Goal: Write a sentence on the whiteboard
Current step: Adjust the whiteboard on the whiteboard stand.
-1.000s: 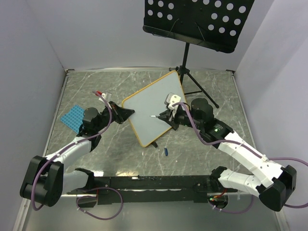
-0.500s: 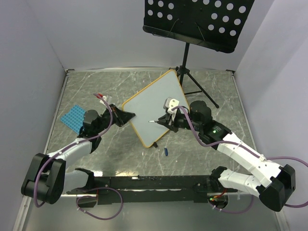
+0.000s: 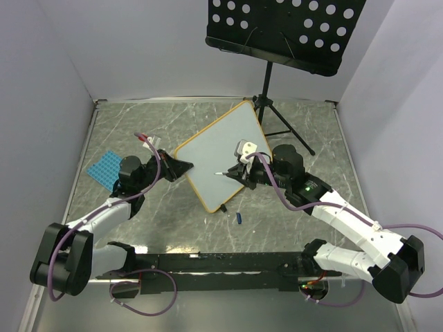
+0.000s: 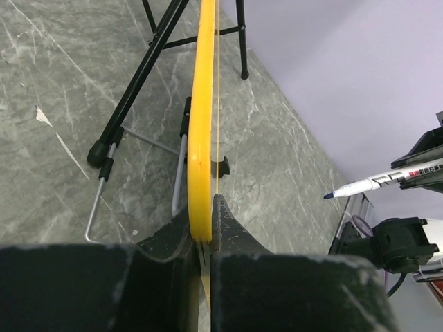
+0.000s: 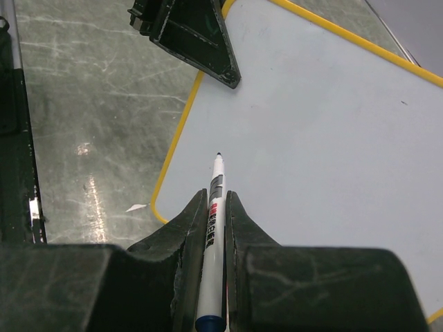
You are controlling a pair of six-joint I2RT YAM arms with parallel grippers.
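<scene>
Whiteboard (image 3: 220, 155) frame is found pinched in the clenched left gripper (image 4: 205, 216) at its left edge, the board being steadied on its feet at mid-table. A marker (image 5: 218, 173) is grasped in the closed right gripper (image 5: 216, 196), its long axis aimed straight ahead at the blank face, the tip held short of it. The right arm is judged nearer for writing.

One whiteboard (image 3: 218, 149), one marker (image 5: 216, 181), one music stand (image 3: 284, 28), one mat (image 3: 105, 168), two claws: left claw (image 3: 188, 164), right claw (image 3: 234, 176)

Black music stand (image 3: 277, 55), blue studded mat (image 3: 105, 171)
</scene>
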